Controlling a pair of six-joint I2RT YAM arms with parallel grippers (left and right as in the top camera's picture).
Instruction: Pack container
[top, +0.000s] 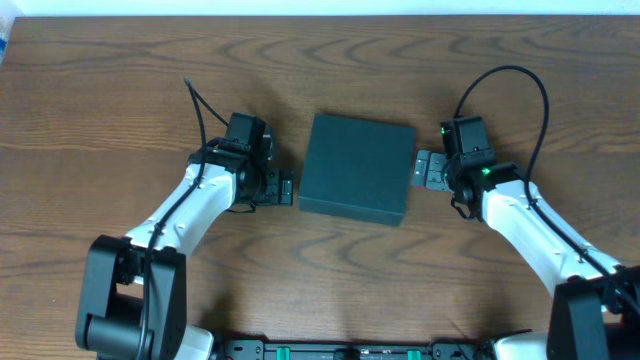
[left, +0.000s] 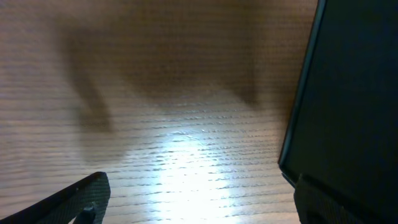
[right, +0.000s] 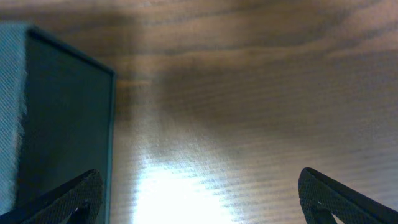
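The dark teal-green container (top: 357, 167) sits closed in the middle of the wooden table. My left gripper (top: 286, 188) is open and empty beside its left wall, near the front corner. My right gripper (top: 425, 170) is open and empty beside its right wall. In the left wrist view the container's side (left: 348, 93) fills the right edge, with my open left gripper (left: 199, 202) over bare wood. In the right wrist view the container's side (right: 62, 118) is at the left, and my open right gripper (right: 199, 199) is over bare wood. No snack packets show.
The wooden table (top: 120, 90) stretches all around the container. A black cable (top: 200, 110) rises from the left arm, and another loops above the right arm (top: 520, 85). The arm bases stand at the front edge.
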